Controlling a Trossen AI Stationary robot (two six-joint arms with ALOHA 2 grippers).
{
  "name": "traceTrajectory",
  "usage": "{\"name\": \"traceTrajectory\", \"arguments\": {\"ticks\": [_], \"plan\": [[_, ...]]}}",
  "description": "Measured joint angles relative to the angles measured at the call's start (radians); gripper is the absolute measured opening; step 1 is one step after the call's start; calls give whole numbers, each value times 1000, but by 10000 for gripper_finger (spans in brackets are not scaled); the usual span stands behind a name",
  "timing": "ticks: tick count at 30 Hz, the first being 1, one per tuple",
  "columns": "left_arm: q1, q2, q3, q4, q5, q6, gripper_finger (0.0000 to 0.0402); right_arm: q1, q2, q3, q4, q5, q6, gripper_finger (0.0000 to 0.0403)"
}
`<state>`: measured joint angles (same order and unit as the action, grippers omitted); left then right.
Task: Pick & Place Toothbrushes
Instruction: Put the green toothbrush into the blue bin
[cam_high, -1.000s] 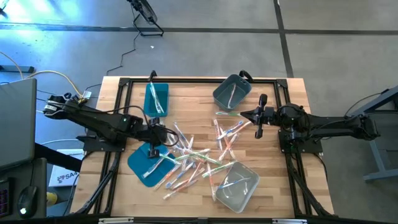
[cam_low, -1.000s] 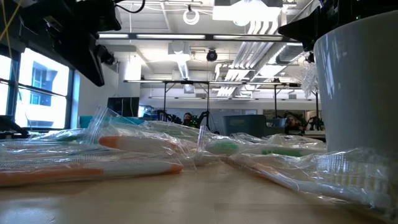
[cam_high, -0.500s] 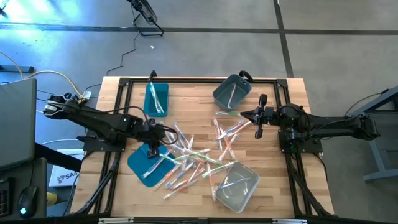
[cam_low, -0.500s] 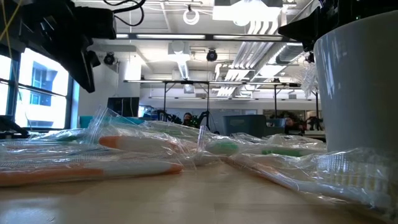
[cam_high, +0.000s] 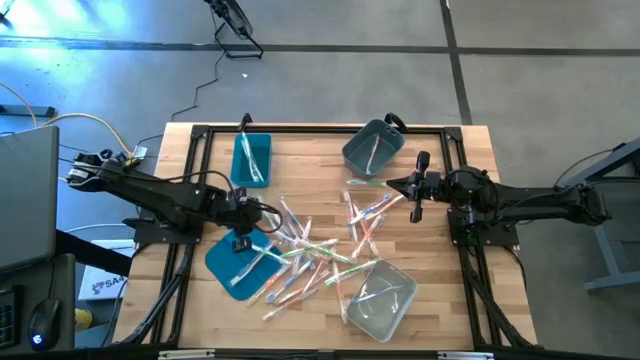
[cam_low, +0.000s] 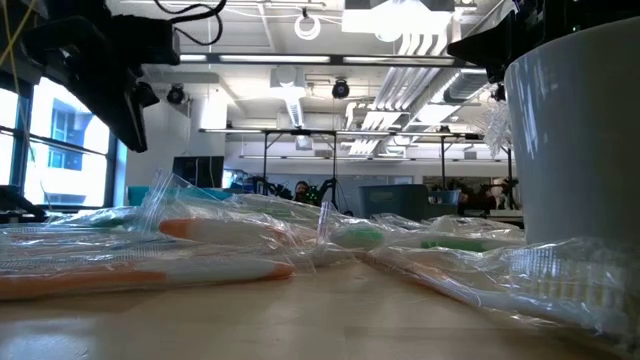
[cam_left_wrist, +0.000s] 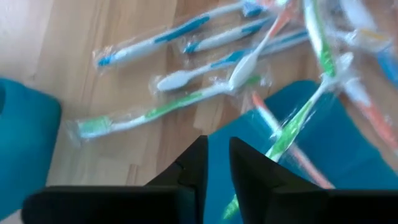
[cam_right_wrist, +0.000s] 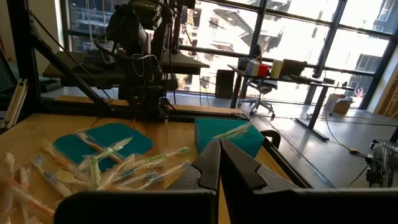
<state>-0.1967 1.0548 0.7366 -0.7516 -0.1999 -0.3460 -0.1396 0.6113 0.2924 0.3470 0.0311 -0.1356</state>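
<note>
Wrapped toothbrushes (cam_high: 312, 248) lie scattered over the middle of the wooden table, pale with green, orange or blue parts. Two more, a green one (cam_left_wrist: 297, 127) and an orange one (cam_left_wrist: 287, 144), lie on the flat teal lid (cam_high: 222, 266) at the near left. My left gripper (cam_high: 241, 232) hangs over that lid, pointing steeply down. In the left wrist view its fingers (cam_left_wrist: 217, 148) stand a narrow gap apart with nothing between them. At the table's right side my right gripper (cam_high: 390, 184) is held level above the table, shut and holding nothing (cam_right_wrist: 217, 148).
A teal bin (cam_high: 251, 159) with a toothbrush in it stands at the far left. A grey bin (cam_high: 373, 147) stands at the far middle and a clear bin (cam_high: 381, 298) at the near right. In the low view a pale bin wall (cam_low: 572, 140) rises on the right.
My left gripper has tipped a little and drawn back slightly toward the table's left edge, staying over the teal lid. The toothbrushes lie as before.
</note>
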Motion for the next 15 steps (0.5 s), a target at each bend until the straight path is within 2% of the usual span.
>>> {"name": "traceTrajectory", "arguments": {"ticks": [5,15], "plan": [[0,-36,-64,52,-4,-49,39,0,0,0,-1,0,0,3],[0,-45,-73,124,8,-53,33,0,0,0,-3,0,0,3]]}}
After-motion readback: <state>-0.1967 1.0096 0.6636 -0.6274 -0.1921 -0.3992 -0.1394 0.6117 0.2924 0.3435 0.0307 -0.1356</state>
